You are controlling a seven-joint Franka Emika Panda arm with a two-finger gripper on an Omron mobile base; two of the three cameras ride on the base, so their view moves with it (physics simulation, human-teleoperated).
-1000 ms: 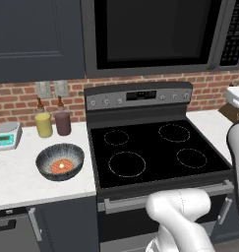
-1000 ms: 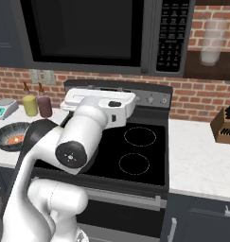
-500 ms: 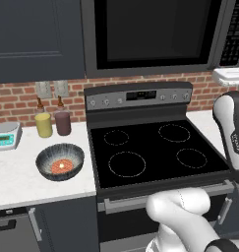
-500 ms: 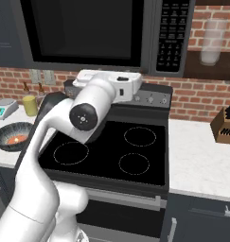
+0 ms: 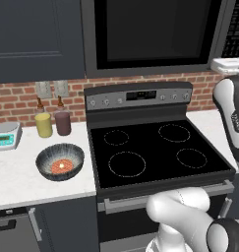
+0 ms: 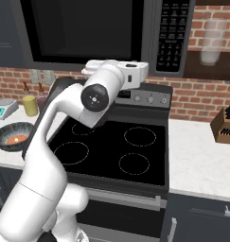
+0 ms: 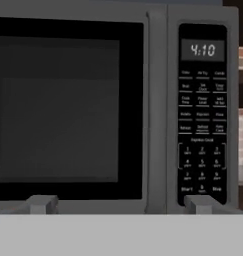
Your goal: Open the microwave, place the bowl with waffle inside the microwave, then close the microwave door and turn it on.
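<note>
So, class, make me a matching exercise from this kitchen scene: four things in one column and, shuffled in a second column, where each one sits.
Things:
1. small round orange-red waffle
2. wooden knife block
3. small pale digital kitchen scale
4. black microwave keypad strip

Places:
A. on the white counter right of the stove
B. right of the closed microwave door's window
C. inside the dark grey streaked bowl
D. far left of the counter, beside the yellow jar

Pairs: 1-C, 2-A, 3-D, 4-B
</note>
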